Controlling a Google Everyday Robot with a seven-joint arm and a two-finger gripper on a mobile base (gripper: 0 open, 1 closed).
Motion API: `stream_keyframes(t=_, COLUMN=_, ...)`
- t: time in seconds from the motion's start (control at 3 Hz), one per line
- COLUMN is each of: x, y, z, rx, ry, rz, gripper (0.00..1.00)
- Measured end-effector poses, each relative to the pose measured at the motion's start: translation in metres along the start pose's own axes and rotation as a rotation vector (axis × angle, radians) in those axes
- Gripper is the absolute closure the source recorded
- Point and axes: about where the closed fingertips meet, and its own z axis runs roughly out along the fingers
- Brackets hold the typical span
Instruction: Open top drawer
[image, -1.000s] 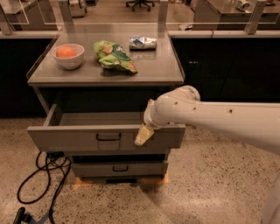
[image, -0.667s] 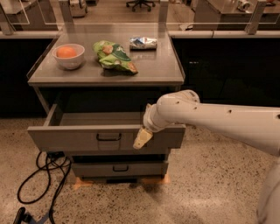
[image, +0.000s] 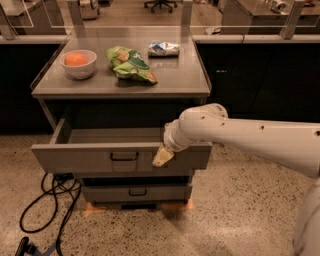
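Note:
The top drawer (image: 75, 159) of the grey metal cabinet stands pulled out, showing its plain grey tray interior (image: 110, 136). Its black bracket handle (image: 124, 157) is at the centre of the front. My gripper (image: 163, 157) hangs from the white arm (image: 240, 135) in front of the drawer front, to the right of the handle and apart from it. Only a pale yellow fingertip shows. A smaller drawer (image: 136, 192) below is shut.
On the cabinet top (image: 165, 80) are a white bowl with an orange (image: 77, 63), a green snack bag (image: 131, 64) and a blue-white packet (image: 163, 48). Black cables (image: 47, 200) lie on the floor at left. Dark counters flank the cabinet.
The gripper has shifted slightly left along the drawer front. The drawer stays pulled out.

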Motion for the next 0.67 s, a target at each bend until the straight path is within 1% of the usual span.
stream_keyframes(t=0.67, x=0.0000, y=0.0000, z=0.0000, rx=0.000, ry=0.000, rz=0.000, gripper=0.66)
